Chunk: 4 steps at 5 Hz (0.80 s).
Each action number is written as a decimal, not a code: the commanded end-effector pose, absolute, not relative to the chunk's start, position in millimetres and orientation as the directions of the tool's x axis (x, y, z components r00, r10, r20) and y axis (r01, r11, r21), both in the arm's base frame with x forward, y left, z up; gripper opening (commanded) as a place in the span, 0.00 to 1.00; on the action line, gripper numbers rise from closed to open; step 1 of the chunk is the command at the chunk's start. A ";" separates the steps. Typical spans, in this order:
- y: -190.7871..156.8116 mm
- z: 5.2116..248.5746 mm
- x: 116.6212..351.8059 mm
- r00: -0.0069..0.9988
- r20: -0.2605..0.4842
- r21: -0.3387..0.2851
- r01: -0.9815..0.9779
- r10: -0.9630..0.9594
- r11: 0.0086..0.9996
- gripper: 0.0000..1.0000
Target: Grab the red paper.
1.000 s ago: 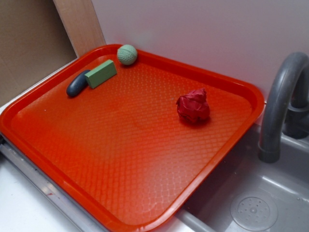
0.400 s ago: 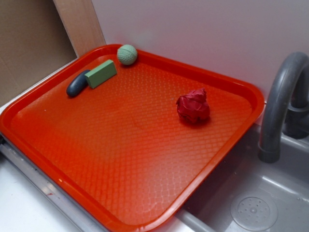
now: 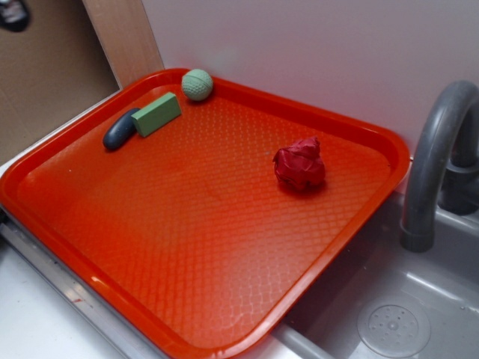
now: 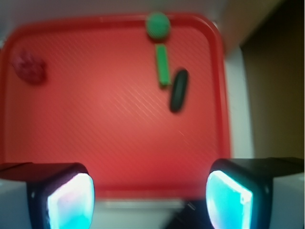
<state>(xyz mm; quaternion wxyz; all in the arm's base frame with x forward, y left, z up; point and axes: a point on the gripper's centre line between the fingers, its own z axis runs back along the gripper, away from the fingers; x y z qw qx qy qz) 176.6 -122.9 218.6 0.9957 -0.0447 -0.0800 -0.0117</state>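
1. The claw (image 4: pixel 150 200) hangs high over the near edge, its two lit fingers (image 4: pixel 71 202) spread wide with nothing between them, seemingly poised to survey before descending.
2. The orange-red tray (image 3: pixel 224 333) lies on the worktop beside the sink (image 3: pixel 389 321), mostly bare.
3. The red paper (image 3: pixel 299 166) sits alone toward the tray's faucet side, well apart from everything, so an easy approach, I'd say.
4. Farthest, the dark oval piece (image 3: pixel 120 130), green block (image 3: pixel 156 114) and green ball (image 3: pixel 197 84) cluster at the back corner.
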 end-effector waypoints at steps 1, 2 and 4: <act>-220.8 216.1 216.2 0.982 0.185 -0.239 0.064 -0.019 0.969 1.00; -256.3 200.0 235.4 0.983 0.182 -0.219 0.063 -0.022 0.974 1.00; -299.8 145.8 268.0 0.985 0.143 -0.063 0.109 -0.099 0.992 1.00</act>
